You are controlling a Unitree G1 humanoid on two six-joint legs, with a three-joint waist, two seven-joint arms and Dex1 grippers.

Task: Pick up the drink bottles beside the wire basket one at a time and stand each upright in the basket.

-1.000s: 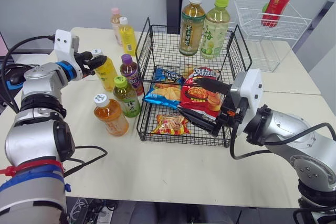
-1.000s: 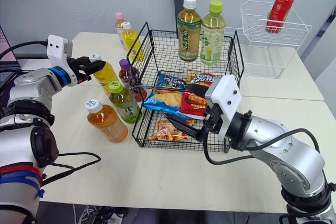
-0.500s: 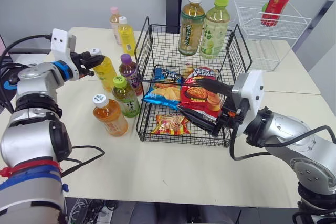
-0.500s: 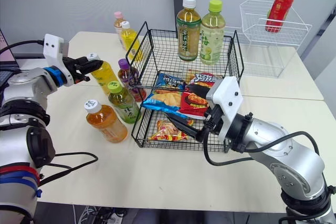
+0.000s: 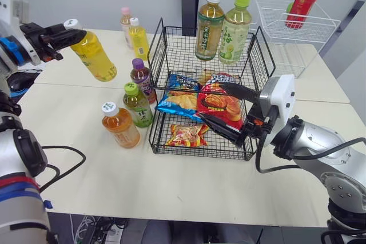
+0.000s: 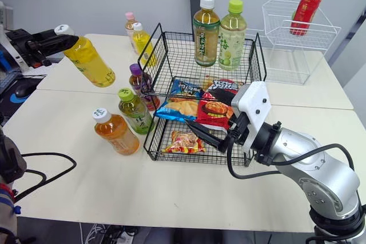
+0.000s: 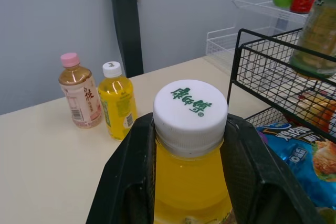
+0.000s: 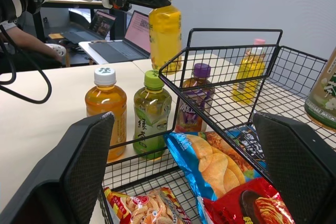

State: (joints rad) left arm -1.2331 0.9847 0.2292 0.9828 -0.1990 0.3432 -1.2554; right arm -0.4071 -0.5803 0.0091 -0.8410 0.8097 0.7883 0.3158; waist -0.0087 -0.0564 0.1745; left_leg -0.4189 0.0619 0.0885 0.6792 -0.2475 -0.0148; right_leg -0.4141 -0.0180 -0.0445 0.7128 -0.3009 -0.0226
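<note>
At upper left, your left pincer [image 5: 62,35] is clamped on the neck of the yellow bottle [image 5: 93,54]. The bottle has come up off the tabletop [image 5: 171,181] and hangs tilted, ready to carry over the basket [image 5: 178,27]. At lower right, the right pincer [image 5: 210,102] stands apart over the snacks [image 5: 183,135], its arm bent low.

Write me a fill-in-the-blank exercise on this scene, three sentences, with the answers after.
1. The left gripper grips the yellow bottle just under its ______ cap.
2. The right gripper hovers at the front of the wire basket with its fingers ______.
3. Beside the white-capped tall bottle at the back of the wire basket stands a second tall bottle with a ______ cap.
Missing words: white; open; green.
</note>
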